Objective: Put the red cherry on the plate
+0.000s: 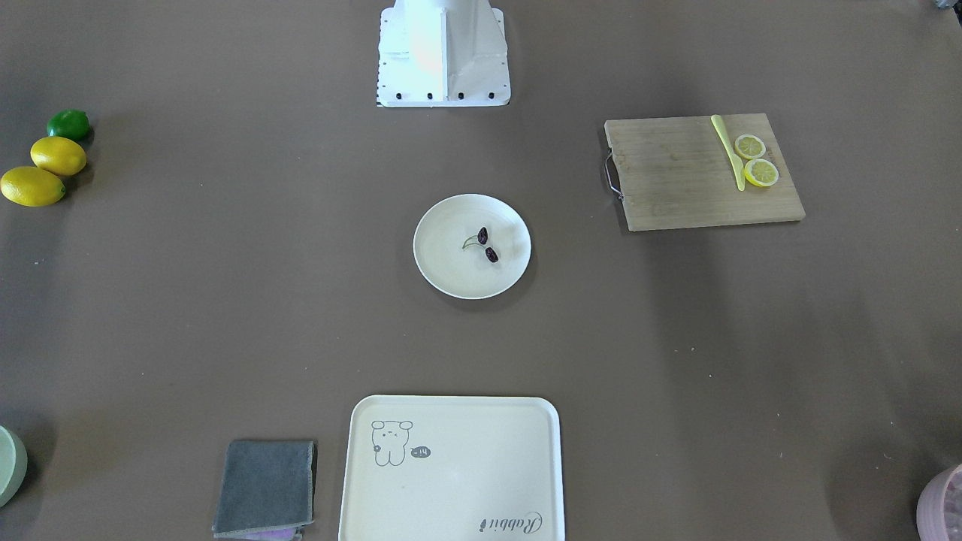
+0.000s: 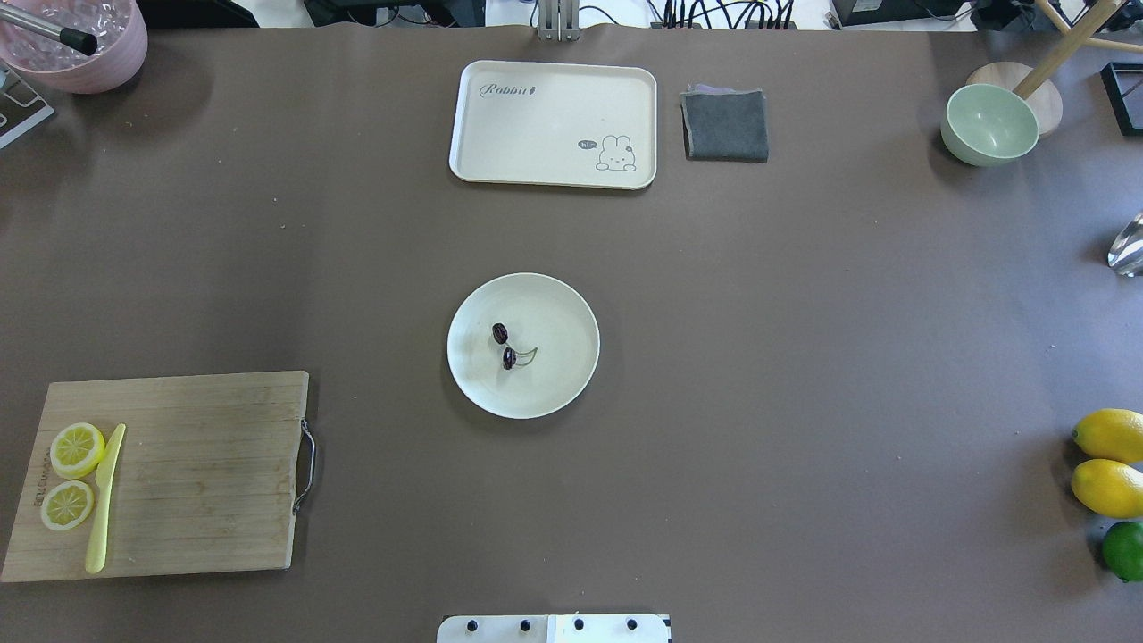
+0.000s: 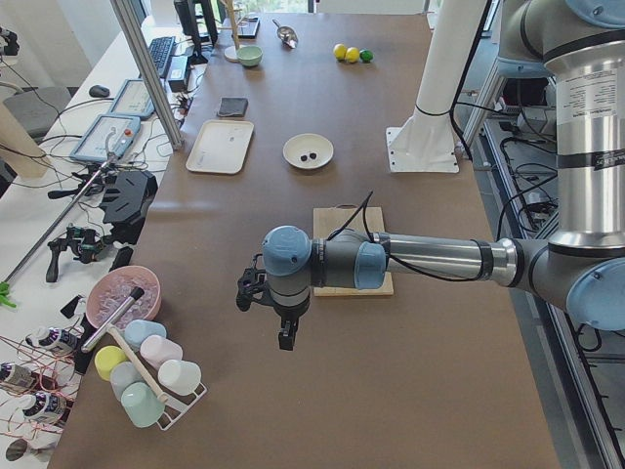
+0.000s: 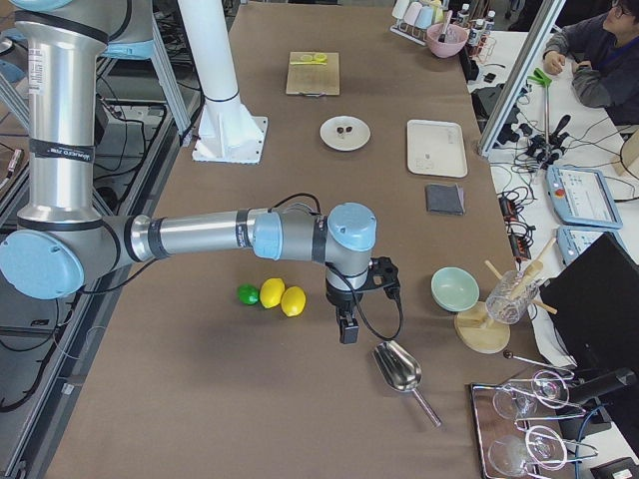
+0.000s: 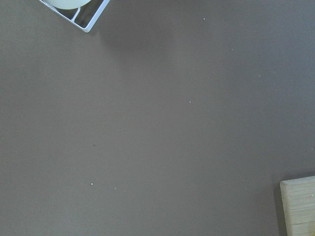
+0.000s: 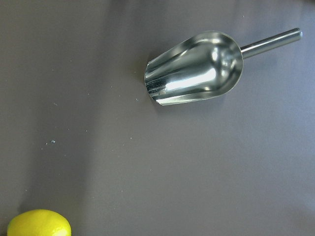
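The red cherry (image 1: 487, 245), two dark maroon cherries on thin greenish stems, lies inside the round cream plate (image 1: 443, 274) at the table's middle; the overhead view shows the cherry (image 2: 504, 345) left of the plate's (image 2: 563, 384) centre. Neither gripper is near it. The left gripper (image 3: 285, 339) hangs over bare table beyond the cutting board, at the robot's left end. At the opposite end, the right gripper (image 4: 346, 329) hangs between the lemons and a steel scoop. Both grippers show only in the side views, so I cannot tell whether they are open or shut.
A wooden cutting board (image 2: 196, 473) holds two lemon slices (image 2: 77, 449) and a yellow knife (image 2: 104, 500). The rabbit tray (image 2: 554, 89) and grey cloth (image 2: 725, 125) lie at the far edge. Two lemons (image 2: 1110, 487), a lime (image 2: 1123, 549), a green bowl (image 2: 988, 125) and the scoop (image 6: 194, 76) sit at the right.
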`<act>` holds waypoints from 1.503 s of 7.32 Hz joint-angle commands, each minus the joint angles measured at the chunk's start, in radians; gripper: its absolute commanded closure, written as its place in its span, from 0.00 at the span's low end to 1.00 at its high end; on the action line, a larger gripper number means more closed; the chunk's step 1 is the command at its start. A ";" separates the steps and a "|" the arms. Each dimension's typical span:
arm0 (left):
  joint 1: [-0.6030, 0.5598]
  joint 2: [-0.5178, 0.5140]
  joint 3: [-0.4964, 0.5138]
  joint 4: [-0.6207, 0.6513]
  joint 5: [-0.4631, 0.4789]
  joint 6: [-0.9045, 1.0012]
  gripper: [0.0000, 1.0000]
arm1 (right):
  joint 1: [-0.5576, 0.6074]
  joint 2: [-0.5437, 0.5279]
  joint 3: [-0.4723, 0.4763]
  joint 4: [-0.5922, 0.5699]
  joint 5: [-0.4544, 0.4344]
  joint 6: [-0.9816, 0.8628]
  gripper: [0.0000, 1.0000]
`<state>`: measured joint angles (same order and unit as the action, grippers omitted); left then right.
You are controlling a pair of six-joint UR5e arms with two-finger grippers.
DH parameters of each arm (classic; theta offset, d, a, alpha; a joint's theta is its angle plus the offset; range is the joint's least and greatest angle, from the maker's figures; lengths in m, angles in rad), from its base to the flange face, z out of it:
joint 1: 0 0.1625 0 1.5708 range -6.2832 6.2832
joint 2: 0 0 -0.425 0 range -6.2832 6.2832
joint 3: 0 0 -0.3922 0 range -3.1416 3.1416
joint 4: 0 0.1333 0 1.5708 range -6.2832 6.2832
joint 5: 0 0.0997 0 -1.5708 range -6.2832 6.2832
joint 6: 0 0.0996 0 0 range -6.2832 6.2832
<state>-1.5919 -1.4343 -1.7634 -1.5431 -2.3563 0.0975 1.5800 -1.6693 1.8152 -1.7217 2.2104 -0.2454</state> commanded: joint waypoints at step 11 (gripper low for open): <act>-0.034 0.011 -0.016 0.000 0.000 0.001 0.02 | 0.000 -0.003 0.007 -0.001 0.045 -0.003 0.00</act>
<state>-1.6249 -1.4236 -1.7796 -1.5432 -2.3563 0.0982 1.5800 -1.6712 1.8224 -1.7226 2.2458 -0.2483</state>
